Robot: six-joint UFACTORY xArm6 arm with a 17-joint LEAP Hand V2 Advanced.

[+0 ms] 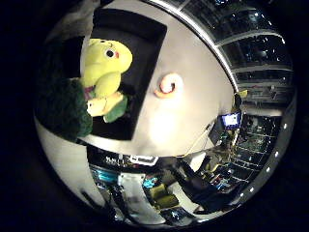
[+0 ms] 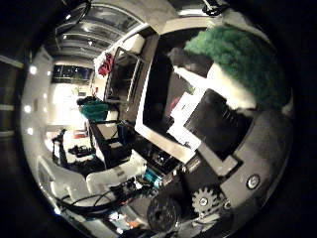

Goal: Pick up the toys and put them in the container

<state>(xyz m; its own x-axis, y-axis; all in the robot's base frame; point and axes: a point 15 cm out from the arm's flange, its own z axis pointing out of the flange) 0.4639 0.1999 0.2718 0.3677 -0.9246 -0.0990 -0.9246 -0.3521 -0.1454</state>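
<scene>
A fuzzy dark green toy [image 2: 237, 54] with a white part sits close against my palm. The black and white fingers [image 2: 215, 124] of my right hand [image 2: 223, 148] curl against it. It hangs over the edge of the black container [image 1: 145, 43] on the white table [image 1: 198, 72]. Inside the container lies a yellow-green plush toy [image 1: 104, 67] with a round eye. A pink curled toy [image 1: 169, 86] rests on the table just outside the container's wall.
Beyond the table's edge there is cluttered room space with furniture, shelving and a small blue screen [image 1: 231, 119]. A dark frame [image 2: 121, 74] stands past the container's far side.
</scene>
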